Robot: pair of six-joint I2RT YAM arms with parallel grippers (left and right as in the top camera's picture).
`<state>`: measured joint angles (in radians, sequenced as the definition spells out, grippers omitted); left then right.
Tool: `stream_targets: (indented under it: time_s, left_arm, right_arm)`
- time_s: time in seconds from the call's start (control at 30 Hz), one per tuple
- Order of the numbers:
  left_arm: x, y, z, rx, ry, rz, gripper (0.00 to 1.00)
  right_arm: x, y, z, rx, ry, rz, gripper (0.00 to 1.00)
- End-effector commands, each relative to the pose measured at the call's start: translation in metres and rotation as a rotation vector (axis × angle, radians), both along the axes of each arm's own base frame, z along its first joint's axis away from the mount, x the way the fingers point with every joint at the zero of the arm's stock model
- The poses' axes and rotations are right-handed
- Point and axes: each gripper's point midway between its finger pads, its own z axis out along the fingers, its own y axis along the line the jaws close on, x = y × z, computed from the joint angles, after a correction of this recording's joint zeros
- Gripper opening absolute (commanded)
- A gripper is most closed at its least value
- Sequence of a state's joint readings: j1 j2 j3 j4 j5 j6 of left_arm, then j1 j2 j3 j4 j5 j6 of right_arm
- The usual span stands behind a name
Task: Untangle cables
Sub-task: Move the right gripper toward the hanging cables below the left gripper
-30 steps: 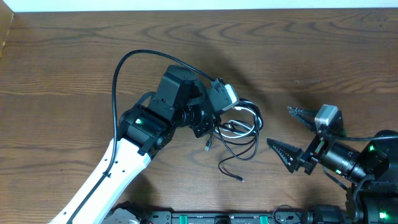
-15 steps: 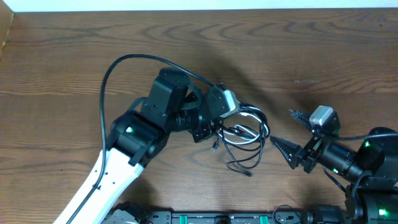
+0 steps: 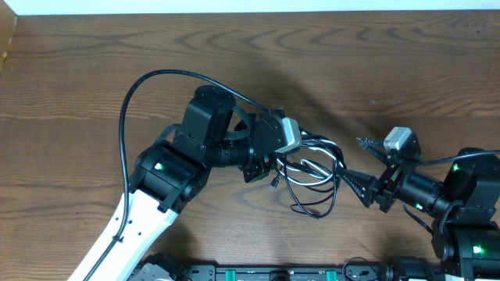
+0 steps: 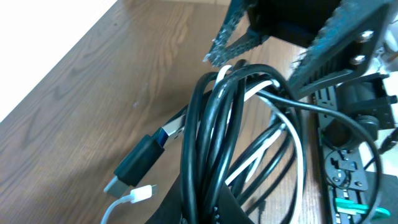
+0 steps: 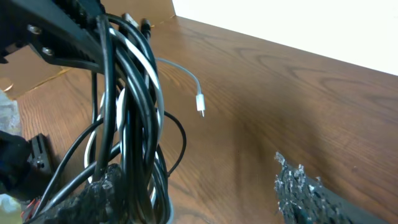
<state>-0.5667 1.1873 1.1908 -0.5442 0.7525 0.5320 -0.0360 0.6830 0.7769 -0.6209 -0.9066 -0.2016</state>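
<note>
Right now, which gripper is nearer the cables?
Left. The left gripper has its jaws closed on the cables at their left side; the right gripper sits open at their right edge, one finger beside the strands.

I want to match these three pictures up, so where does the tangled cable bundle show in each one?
Overhead: the cable bundle sits just right of the picture's centre.
Left wrist: the bundle fills the middle, running from the top centre down to the bottom edge.
Right wrist: the bundle runs down the left side, top to bottom.
Shared landmark: the white cable threaded among the black ones, visible in every view.
</note>
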Motion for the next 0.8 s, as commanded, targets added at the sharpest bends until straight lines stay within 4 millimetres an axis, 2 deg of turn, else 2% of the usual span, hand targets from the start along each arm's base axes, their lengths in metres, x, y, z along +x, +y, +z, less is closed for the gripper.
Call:
stream_targets:
  time_s: [0.0, 0.07, 0.33, 0.6, 0.7, 0.73, 0.77]
  left_arm:
    - [-0.011, -0.006, 0.019, -0.058, -0.017, -0.069, 0.08]
    - [-0.011, -0.006, 0.019, -0.058, -0.017, -0.068, 0.08]
    - [-0.002, -0.002, 0.015, -0.029, -0.034, -0.019, 0.07]
    - [0.011, 0.003, 0.011, 0.01, -0.059, 0.05, 0.07]
    - [0.01, 0.003, 0.011, 0.009, -0.057, 0.051, 0.08]
    - [0.011, 0.003, 0.011, 0.005, -0.048, 0.057, 0.08]
    - [0.011, 0.003, 0.011, 0.002, -0.041, 0.06, 0.07]
  right_arm:
    - [-0.002, 0.003, 0.006, 0.008, -0.015, 0.03, 0.72]
    - [-0.003, 0.004, 0.006, 0.015, -0.014, 0.041, 0.67]
    - [-0.004, 0.005, 0.005, 0.017, -0.004, 0.043, 0.31]
    - [-0.008, 0.005, -0.001, 0.01, 0.024, 0.048, 0.08]
    - [-0.01, 0.006, -0.001, 0.015, 0.027, 0.058, 0.07]
    - [-0.011, 0.007, 0.001, 0.023, 0.023, 0.071, 0.13]
    - [-0.012, 0.009, 0.002, 0.029, 0.02, 0.081, 0.25]
